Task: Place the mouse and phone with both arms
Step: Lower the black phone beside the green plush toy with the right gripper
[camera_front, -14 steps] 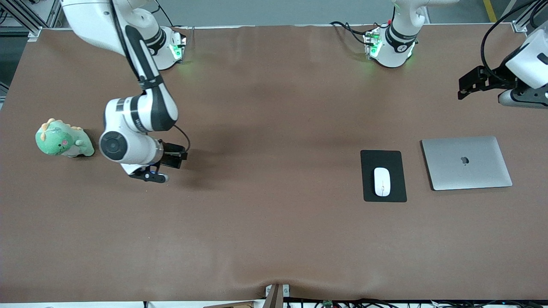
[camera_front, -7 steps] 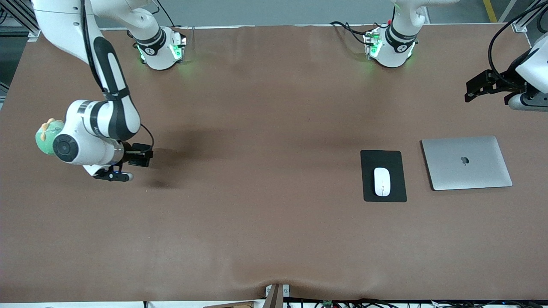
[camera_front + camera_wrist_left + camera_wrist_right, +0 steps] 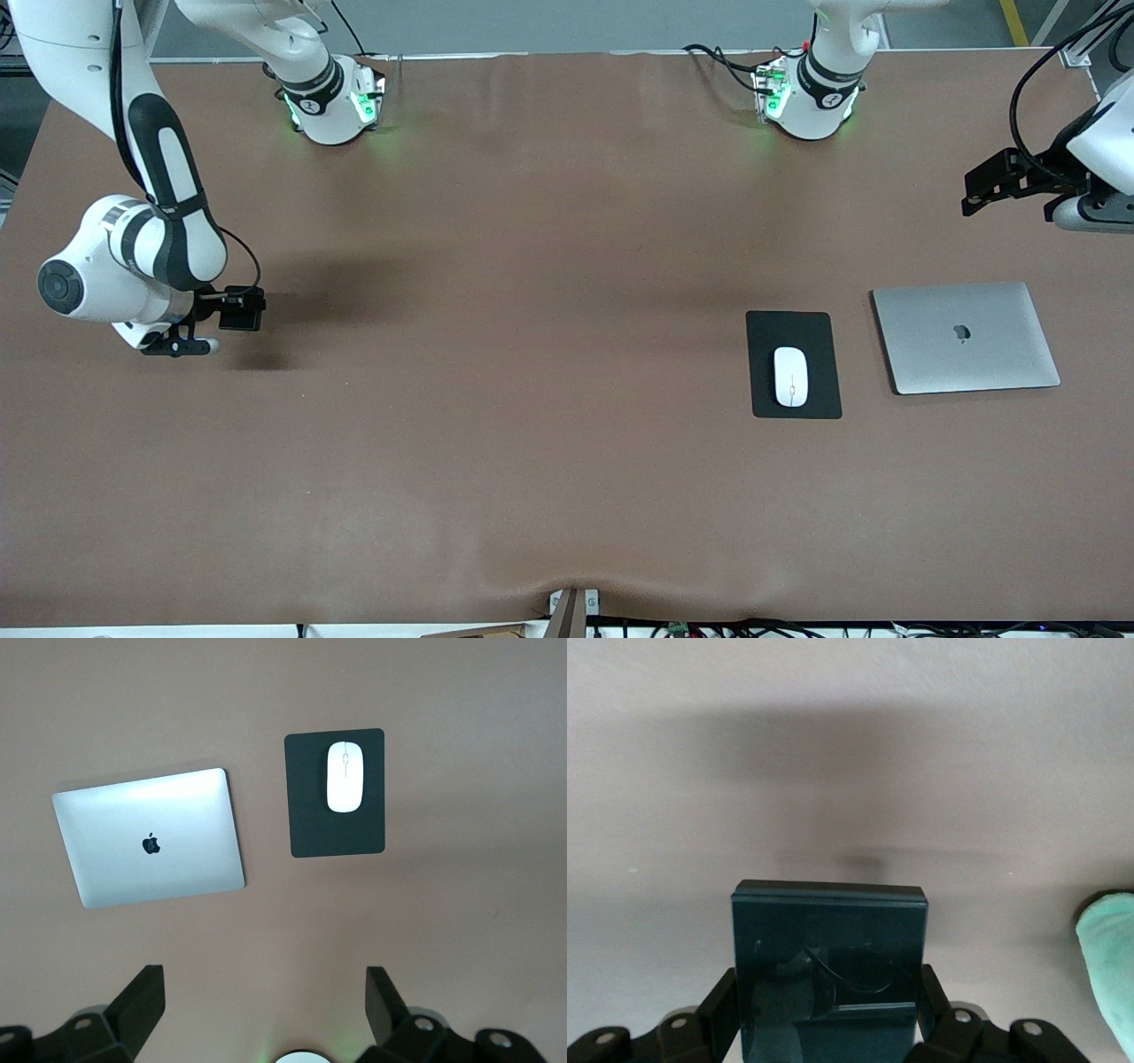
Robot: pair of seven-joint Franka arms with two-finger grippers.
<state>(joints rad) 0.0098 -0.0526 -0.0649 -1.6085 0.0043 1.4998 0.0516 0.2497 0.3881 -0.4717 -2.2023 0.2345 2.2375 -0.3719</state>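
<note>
Brown cloth covers the tabletop [image 3: 549, 461]. The white mouse [image 3: 790, 377] lies on a black mouse pad [image 3: 793, 330], toward the left arm's end of the tabletop. Just beside the pad, still closer to that end, lies a closed silver laptop [image 3: 966, 337]; pad and laptop do not touch. The left wrist view shows the same three things from above: mouse [image 3: 345, 776], pad [image 3: 335, 828], laptop [image 3: 149, 849].

The left hand [image 3: 979, 189] hangs in the air over the tabletop's edge at the left arm's end, well apart from the laptop. Its fingers [image 3: 142, 997] stand wide apart with nothing between them.

The right hand [image 3: 190, 347] is over the right arm's end of the tabletop, up in the air. Its fingers are clamped on the black phone [image 3: 829, 970], which sticks out flat from between them; the front view shows it as a small dark slab [image 3: 242, 310]. A bit of green plush toy [image 3: 1109, 966] shows at the edge of the right wrist view.
</note>
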